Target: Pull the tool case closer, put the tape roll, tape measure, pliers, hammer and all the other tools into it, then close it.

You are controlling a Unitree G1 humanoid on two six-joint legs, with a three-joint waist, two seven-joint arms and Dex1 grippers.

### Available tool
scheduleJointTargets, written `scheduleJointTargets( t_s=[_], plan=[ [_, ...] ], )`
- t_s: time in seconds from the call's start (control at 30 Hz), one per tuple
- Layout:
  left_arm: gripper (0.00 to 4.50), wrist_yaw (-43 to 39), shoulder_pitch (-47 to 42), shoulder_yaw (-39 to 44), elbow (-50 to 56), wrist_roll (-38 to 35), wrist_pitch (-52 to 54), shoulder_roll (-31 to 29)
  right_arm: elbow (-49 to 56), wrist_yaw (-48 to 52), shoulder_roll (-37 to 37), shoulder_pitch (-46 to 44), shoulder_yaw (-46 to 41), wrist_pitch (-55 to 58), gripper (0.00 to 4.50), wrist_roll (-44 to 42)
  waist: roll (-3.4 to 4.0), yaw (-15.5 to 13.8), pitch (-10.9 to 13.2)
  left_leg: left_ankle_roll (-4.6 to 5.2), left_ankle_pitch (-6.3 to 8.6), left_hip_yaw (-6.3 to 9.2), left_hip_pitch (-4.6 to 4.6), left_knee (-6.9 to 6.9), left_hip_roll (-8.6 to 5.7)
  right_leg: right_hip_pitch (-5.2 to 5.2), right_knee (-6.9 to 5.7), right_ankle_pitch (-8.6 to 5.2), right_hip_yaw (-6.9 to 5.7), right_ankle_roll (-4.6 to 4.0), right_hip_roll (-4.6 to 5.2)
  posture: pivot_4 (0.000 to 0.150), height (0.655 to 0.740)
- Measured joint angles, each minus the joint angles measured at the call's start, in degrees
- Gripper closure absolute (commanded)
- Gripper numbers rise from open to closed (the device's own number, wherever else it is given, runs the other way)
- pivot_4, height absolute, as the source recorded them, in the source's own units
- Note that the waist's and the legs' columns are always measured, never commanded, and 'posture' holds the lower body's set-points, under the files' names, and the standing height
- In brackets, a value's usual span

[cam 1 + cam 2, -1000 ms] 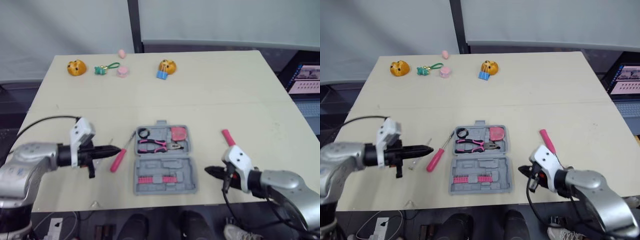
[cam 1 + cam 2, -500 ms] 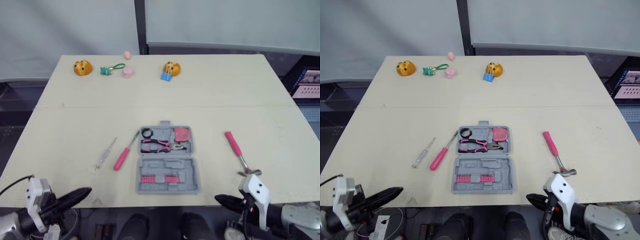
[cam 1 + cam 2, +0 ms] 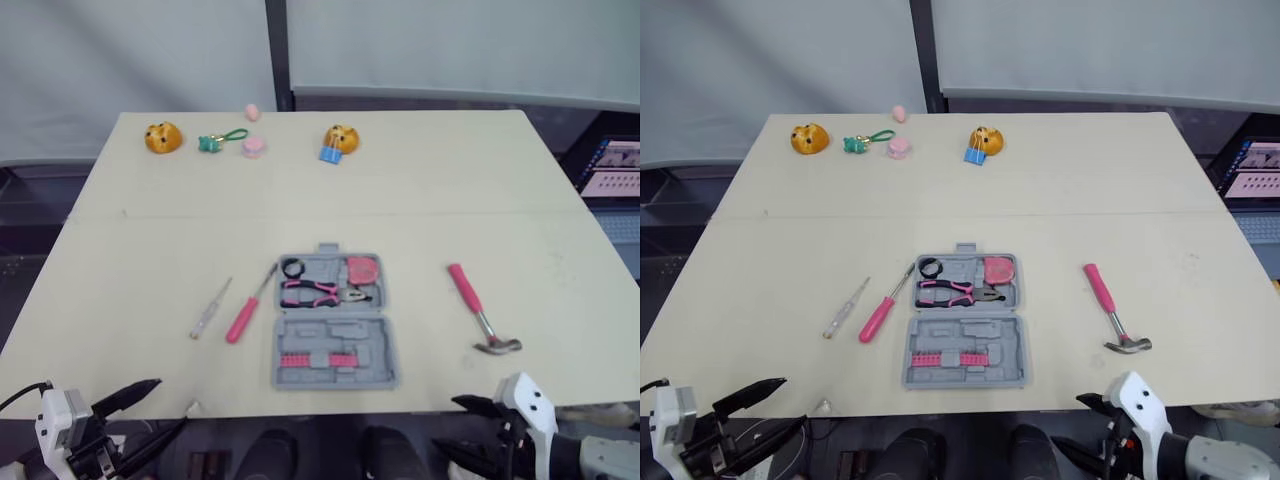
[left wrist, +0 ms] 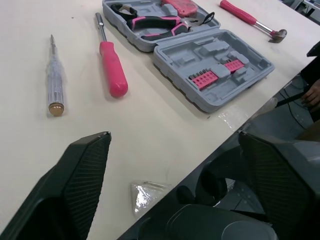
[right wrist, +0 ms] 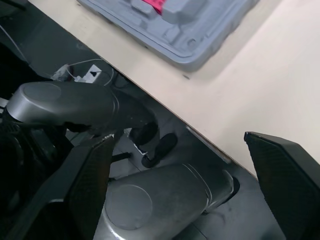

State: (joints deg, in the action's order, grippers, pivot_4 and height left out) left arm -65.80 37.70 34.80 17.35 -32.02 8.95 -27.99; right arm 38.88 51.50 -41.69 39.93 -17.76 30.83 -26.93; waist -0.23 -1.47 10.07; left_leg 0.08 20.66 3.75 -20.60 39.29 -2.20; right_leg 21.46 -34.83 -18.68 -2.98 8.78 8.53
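The grey tool case (image 3: 335,320) lies open at the table's middle front. Its far half holds a black tape roll (image 3: 291,267), pink-handled pliers (image 3: 315,291) and a pink tape measure (image 3: 361,269); the near half holds pink bits (image 3: 313,359). Left of the case lie a pink-handled screwdriver (image 3: 243,315) and a clear tester screwdriver (image 3: 209,309). A pink-handled hammer (image 3: 478,308) lies to its right. My left gripper (image 3: 148,415) hangs open below the front edge at the left, and my right gripper (image 3: 468,432) hangs open below it at the right. Both are empty.
Small toys line the far edge: an orange plush (image 3: 162,137), a green keyring (image 3: 217,139), a pink disc (image 3: 252,147) and an orange toy with a blue clip (image 3: 338,141). A scrap of clear plastic (image 4: 145,192) sits at the front edge. A lit screen (image 3: 612,165) stands off to the right.
Both arms have drawn back from over the table to below its front edge. Both grippers, shut a second ago, now stand open. The camera has tilted slightly.
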Motion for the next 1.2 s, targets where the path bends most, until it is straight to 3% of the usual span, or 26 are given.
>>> scheduleJointTargets(
  t_s=[0.5, 0.8, 1.2],
  plan=[
    [0.03, 2.8, 0.2, -1.9, 0.0, -0.2, -2.7, 0.4, -3.4, 1.3, 0.0, 0.1, -0.2, -8.9, 0.0, 0.9, 0.01, -0.1, 0.0, -0.01, 0.01, -0.02, 0.02, 0.0, 0.01, -0.02, 0.02, 0.0, 0.02, 0.01, 0.01, 0.15, 0.7121],
    [0.03, 17.9, -6.5, -2.4, 2.7, -1.9, 9.9, -1.2, 1.5, 2.8, -1.2, -7.0, -5.9, -11.7, 0.0, -4.8, 0.02, -0.2, 0.0, -0.03, -0.01, -0.01, 0.06, -0.06, 0.01, -0.04, 0.01, 0.03, 0.02, 0.06, -0.02, 0.15, 0.7121],
    [0.03, 37.2, -23.4, -4.2, 12.0, -3.6, 34.7, -12.7, 4.8, 1.3, -5.5, -15.2, -6.4, -5.3, 0.0, -9.9, 0.06, 0.0, 0.0, -0.09, -0.06, -0.01, 0.19, -0.08, -0.02, -0.04, -0.15, 0.04, 0.1, 0.07, -0.04, 0.15, 0.7121]
  ],
)
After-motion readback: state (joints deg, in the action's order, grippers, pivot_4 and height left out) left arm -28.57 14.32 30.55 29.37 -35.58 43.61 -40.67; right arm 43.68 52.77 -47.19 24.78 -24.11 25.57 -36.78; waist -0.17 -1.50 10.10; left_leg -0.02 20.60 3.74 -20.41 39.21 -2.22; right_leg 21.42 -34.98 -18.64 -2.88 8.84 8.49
